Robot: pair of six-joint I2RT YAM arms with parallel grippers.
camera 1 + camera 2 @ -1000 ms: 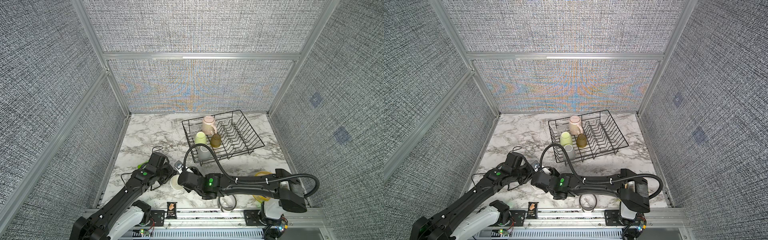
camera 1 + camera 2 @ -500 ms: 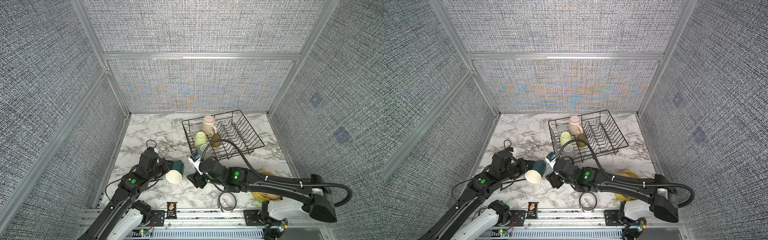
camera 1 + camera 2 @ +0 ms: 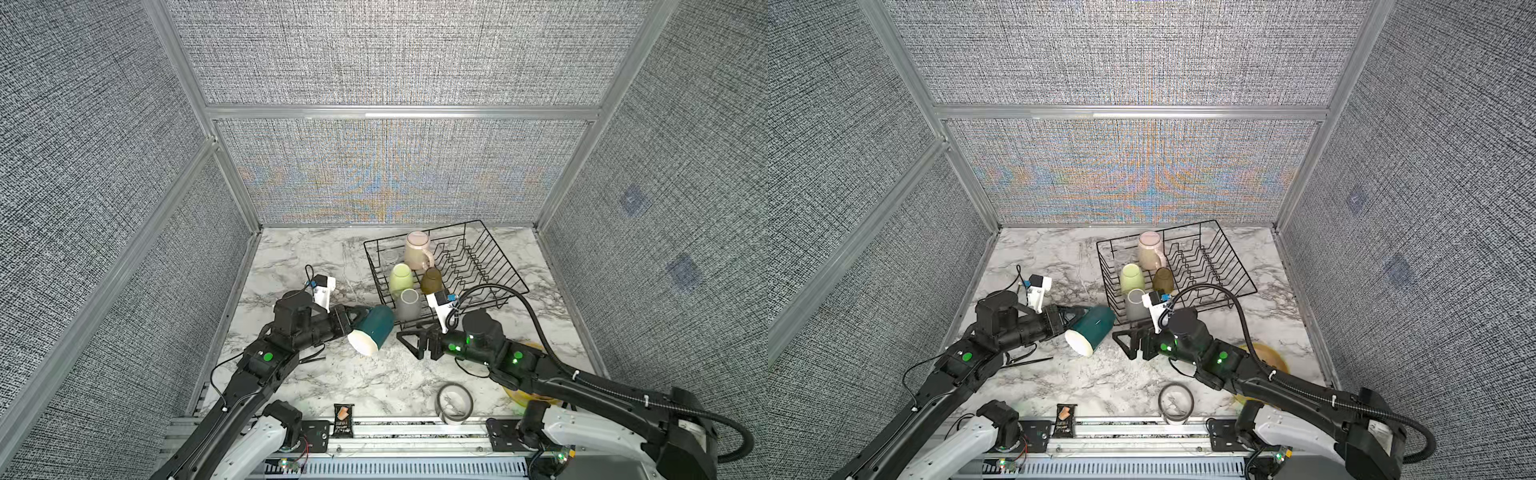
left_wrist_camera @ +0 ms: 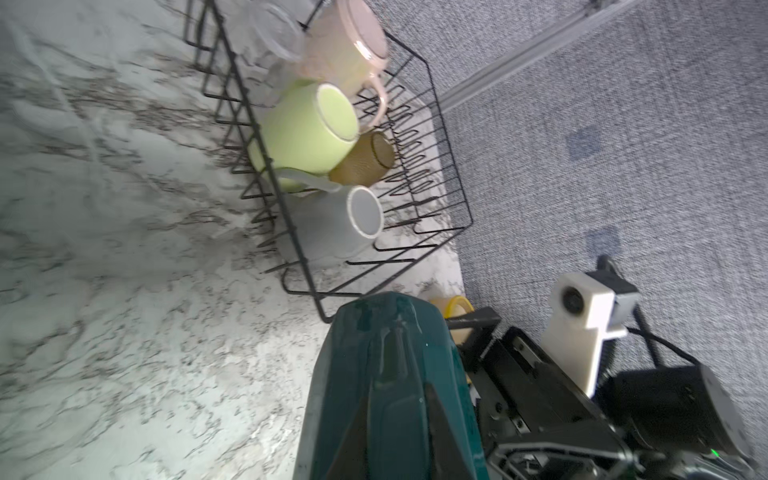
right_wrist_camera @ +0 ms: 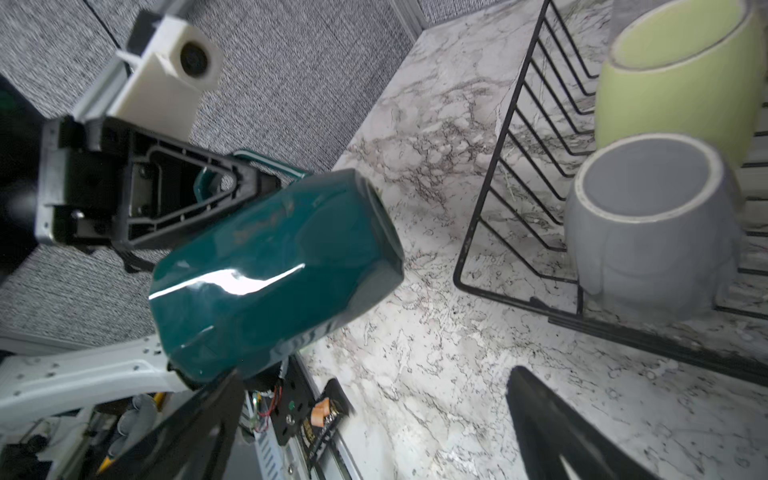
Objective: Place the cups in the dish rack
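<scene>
Left gripper (image 3: 358, 314), in both top views, is closed tight on the handle of the teal mug (image 3: 372, 333). The mug is tilted over the marble table (image 3: 291, 257), just left of the dish rack (image 3: 478, 257). The right gripper (image 3: 409, 341) gapes wide and empty beside the mug. A pink mug (image 3: 417, 249), green mug (image 3: 401, 277), amber glass (image 3: 431, 280) and grey mug (image 3: 408, 303) stand upside down in the rack.

The left wrist view shows the teal mug (image 4: 386, 374) in front of the rack (image 4: 453, 174).

The right wrist view shows the left gripper (image 5: 232, 187) pinching the mug's handle.
</scene>
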